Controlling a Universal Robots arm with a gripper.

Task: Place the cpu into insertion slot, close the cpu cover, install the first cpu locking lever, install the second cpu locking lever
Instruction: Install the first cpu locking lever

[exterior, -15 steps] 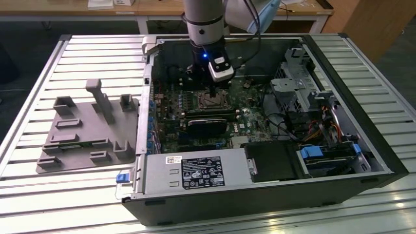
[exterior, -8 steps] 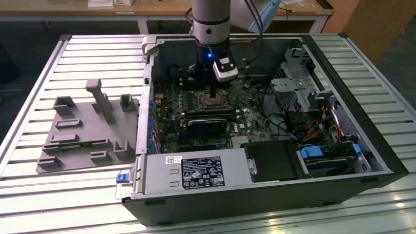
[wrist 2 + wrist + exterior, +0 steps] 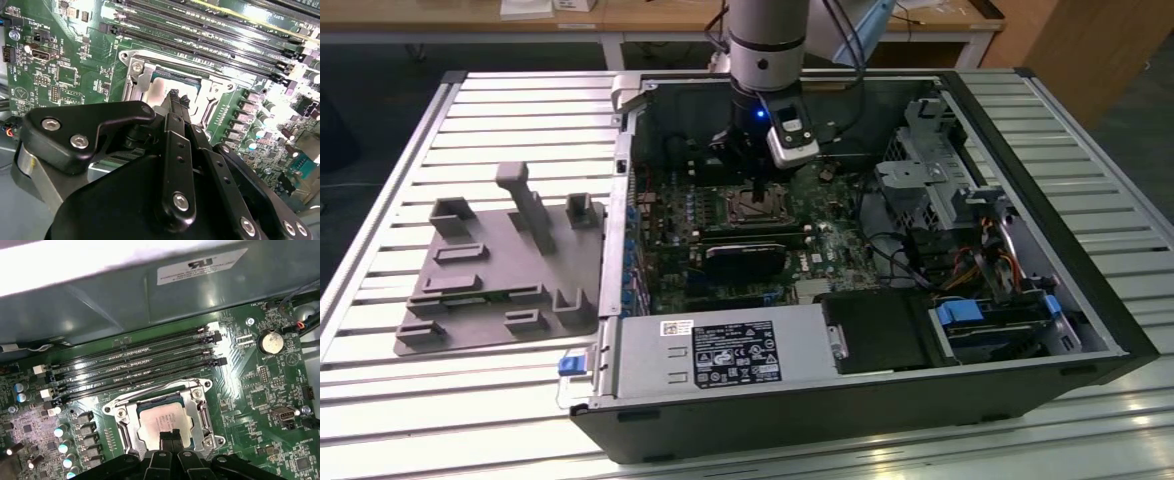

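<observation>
The cpu [image 3: 162,421], a small flat square chip with a dull silver-grey metal top, lay in the insertion slot [image 3: 156,401], the small square black-rimmed socket on the green printed motherboard [image 3: 260,390]. The cpu cover [image 3: 199,410], a thin silver-grey metal frame with a large square window, appeared to lie flat around it, with the chip's top showing through the window. In the first wrist view the black-fingered gripper [image 3: 170,436] hung directly above one edge of the chip. Its two fingers were drawn together with no gap seen and nothing between them, and whether the tips touched the metal could not be told. The likeliest trouble from there, as I judged it, was the closed tips bearing down off-centre. Pressed on one edge, the chip could tilt or shift in the socket and strain the contacts beneath. The tips could also slide off the smooth top and catch the frame's inner edge, lifting or skewing it. A sideways slip might strike the long narrow black memory slots [image 3: 135,362] just beside the socket. The chip faced metal-top up, away from the board and toward the wrist. Being near square, it had no real long axis, and its edges ran parallel and square to the memory slots.
</observation>
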